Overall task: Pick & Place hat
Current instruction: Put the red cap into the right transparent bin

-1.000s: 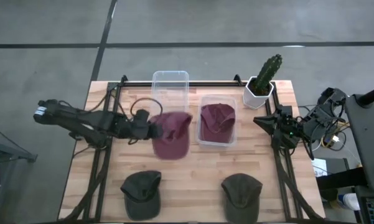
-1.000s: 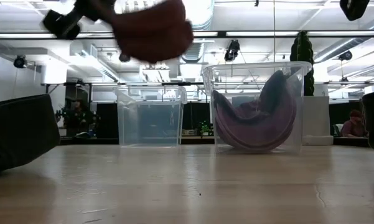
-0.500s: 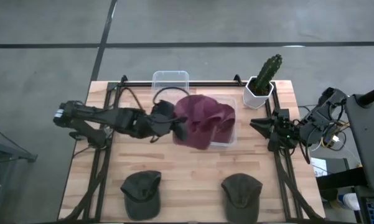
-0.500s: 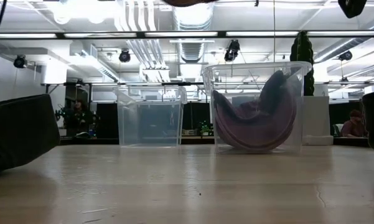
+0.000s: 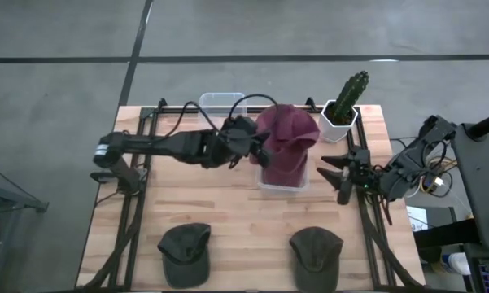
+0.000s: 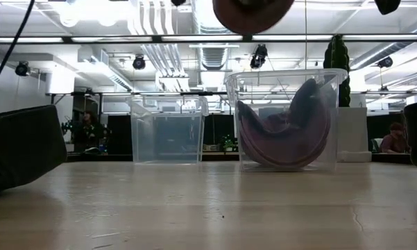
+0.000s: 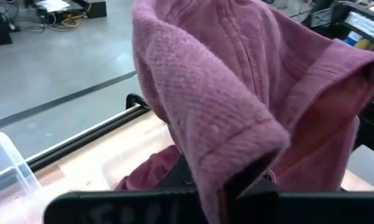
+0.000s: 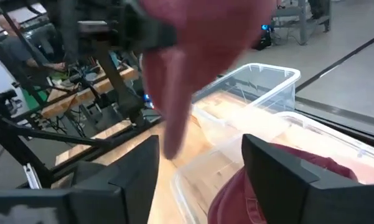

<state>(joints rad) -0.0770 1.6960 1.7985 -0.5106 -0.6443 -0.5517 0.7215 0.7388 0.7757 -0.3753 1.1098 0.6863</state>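
Observation:
My left gripper [image 5: 257,151] is shut on a maroon hat [image 5: 286,130] and holds it in the air over the right clear bin [image 5: 281,182]. In the low view this hat [image 6: 253,12] shows at the top, above that bin [image 6: 286,121]. A second maroon hat [image 6: 284,132] lies slumped inside the bin. My right gripper [image 5: 336,174] stands open at the table's right side, just right of the bin, and points toward it. Its fingers [image 8: 137,168] have nothing between them. My left gripper holds the maroon hat at its left edge [image 5: 265,151] and reaches in level from the table's left. In the left wrist view the draped cloth [image 7: 236,174] covers the fingers, so the exact part cannot be told. The hat is lifted clear above the bin.
An empty clear bin [image 5: 220,102] stands at the far middle, left of the filled one. A potted cactus [image 5: 346,99] stands at the far right corner. Two dark green hats [image 5: 185,252] [image 5: 316,255] lie near the front edge. Bare wood lies between them and the bins.
My left gripper has carried the maroon hat toward the table's right and far side, from beside the empty bin to above the bin with the second hat. My right gripper has opened and shifted a little toward the bin and the near edge.

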